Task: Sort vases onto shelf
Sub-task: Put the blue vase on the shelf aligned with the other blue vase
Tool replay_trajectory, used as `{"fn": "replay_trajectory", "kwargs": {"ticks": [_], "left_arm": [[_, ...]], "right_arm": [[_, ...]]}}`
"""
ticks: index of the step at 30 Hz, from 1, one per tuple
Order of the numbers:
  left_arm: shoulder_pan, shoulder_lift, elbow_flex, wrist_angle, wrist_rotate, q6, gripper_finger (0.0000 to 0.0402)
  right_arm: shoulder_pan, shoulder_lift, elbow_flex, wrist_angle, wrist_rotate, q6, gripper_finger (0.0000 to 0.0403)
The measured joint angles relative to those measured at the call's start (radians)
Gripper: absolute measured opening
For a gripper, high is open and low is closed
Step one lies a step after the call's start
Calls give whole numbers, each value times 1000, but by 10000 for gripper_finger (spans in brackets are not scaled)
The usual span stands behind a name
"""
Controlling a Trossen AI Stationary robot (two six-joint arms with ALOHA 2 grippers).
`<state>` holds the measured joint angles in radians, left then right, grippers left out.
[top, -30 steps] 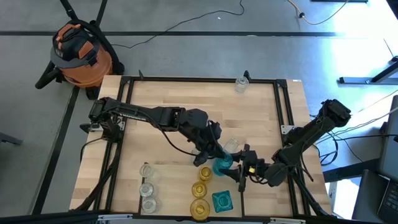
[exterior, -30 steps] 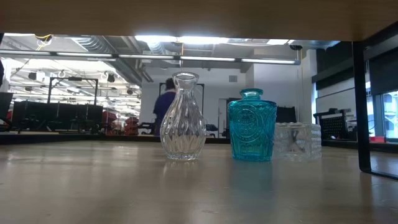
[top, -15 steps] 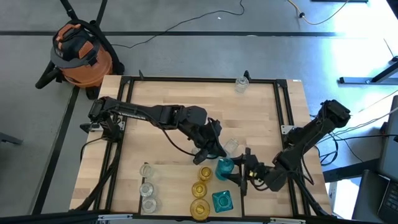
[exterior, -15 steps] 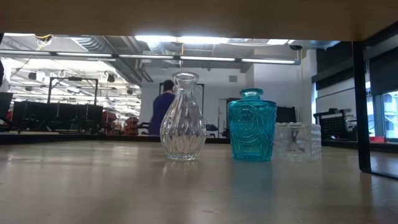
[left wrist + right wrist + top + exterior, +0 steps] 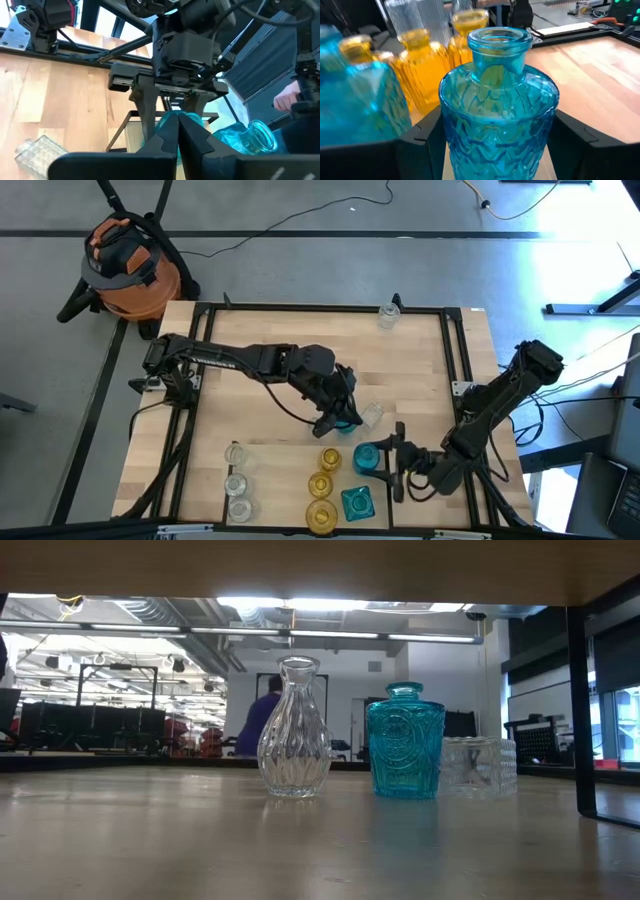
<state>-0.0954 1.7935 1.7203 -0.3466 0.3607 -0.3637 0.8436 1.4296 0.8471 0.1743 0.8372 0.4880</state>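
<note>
Right gripper [image 5: 390, 462] clamps a round, embossed teal vase [image 5: 366, 457]; left gripper [image 5: 340, 422] closed empty

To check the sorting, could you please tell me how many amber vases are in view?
3 amber vases, in one column in the high view: one beside the teal vase, one just below, one at the picture's bottom. Others may be hidden.
</note>
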Motion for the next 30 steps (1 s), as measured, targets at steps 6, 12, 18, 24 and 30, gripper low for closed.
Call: {"fn": "replay_trajectory", "kwargs": {"ticks": [6, 12, 18, 24, 30], "left_arm": [[0, 0, 0, 0, -1, 0, 1], [5, 0, 0, 5, -3, -2, 1], [8, 0, -1, 5, -3, -21, 1], [10, 1, -1, 4, -3, -20, 2], [23, 1, -1, 3, -2, -19, 2]], "right_arm": [[-10, 1, 0, -26, -40, -24, 231], [-53, 5, 1, -15, -97, -48, 231], [-61, 5, 1, -13, -107, -53, 231], [-60, 6, 1, -7, -114, -49, 291], [-59, 6, 1, -6, -115, -48, 324]]}}
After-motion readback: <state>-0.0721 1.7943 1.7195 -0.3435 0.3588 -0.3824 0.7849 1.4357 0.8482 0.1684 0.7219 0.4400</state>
